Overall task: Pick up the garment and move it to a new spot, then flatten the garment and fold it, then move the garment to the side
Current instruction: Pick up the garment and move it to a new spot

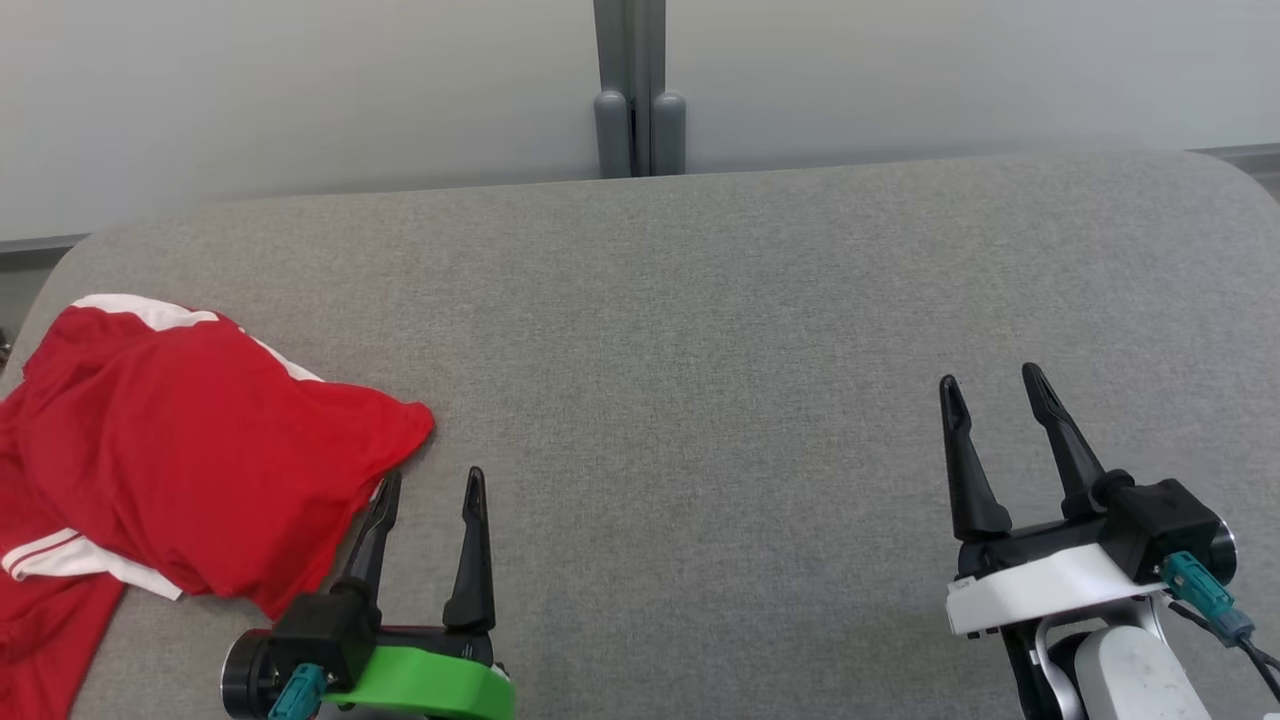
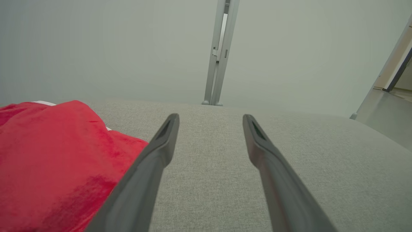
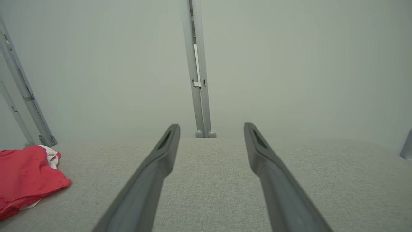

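Grey fabric surface, pale wall, grey post behind; red garment heaped left; left gripper, right gripper spread wide, empty.

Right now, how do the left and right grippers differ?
The left gripper has a green base; the right gripper has a white one. The left sits right beside the red garment; the right is over bare grey surface, well away from it. Both are open and empty.

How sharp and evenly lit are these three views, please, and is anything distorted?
Head view: even, soft light; red garment, left gripper and right gripper sharp, shadows faint. Left wrist view: near fingers soft, table edge bowed. Right wrist view: side posts lean.
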